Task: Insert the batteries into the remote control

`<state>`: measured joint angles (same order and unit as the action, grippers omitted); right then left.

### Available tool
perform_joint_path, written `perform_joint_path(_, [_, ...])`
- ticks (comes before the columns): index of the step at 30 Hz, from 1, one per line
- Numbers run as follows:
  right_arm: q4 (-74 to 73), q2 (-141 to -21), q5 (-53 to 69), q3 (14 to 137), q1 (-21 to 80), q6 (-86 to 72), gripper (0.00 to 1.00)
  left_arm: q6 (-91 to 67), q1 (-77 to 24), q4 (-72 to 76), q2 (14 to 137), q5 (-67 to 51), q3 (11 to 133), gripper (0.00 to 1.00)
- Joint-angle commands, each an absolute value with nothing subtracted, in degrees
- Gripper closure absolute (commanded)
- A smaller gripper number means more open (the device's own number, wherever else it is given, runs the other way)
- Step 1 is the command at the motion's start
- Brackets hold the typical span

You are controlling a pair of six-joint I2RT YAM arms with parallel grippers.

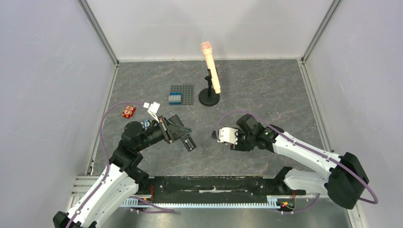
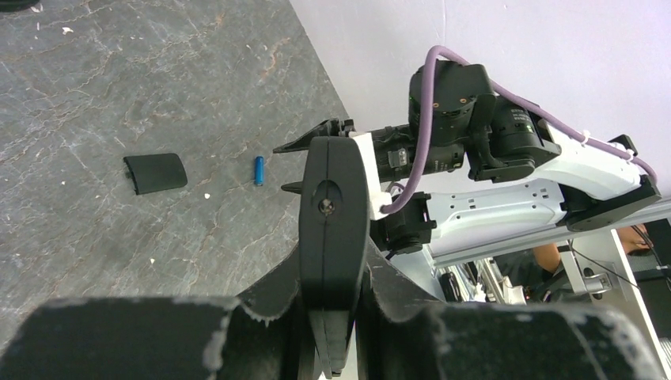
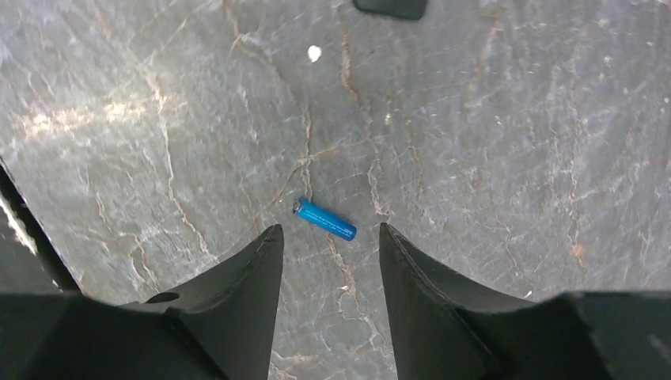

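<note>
Right end effector [image 3: 330, 237] part open, empty, above the blue battery [image 3: 325, 219] lying loose on the worktop [image 3: 506, 142]. Left end effector [image 2: 333, 273] clamps the remote [image 2: 333, 190] with its open battery compartment facing up. Risk: the battery lies nearly end-to-end across the gap, so closing may pinch its ends and flick it away.

Peach microphone [image 1: 211, 67], grey studded baseplate [image 1: 186, 92]

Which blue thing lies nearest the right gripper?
The slim blue battery, lying on its side just ahead of the open right gripper; the blue brick sits far off on the grey studded plate.
</note>
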<state>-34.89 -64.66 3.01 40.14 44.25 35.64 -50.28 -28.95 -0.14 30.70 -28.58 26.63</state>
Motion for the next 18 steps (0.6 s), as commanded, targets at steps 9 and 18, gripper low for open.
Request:
perform_joint_path(9, [-37.44, -70.17, 9.39, 39.82, 40.11, 50.9, 0.52, -48.1, -28.68, 0.29, 29.39, -27.04, 29.22, 0.98])
perform_joint_path(18, [-37.18, -73.97, 11.2, 39.19, 35.76, 54.04, 0.5, -47.81, -28.7, -1.51, 28.74, -26.57, 28.72, 0.98])
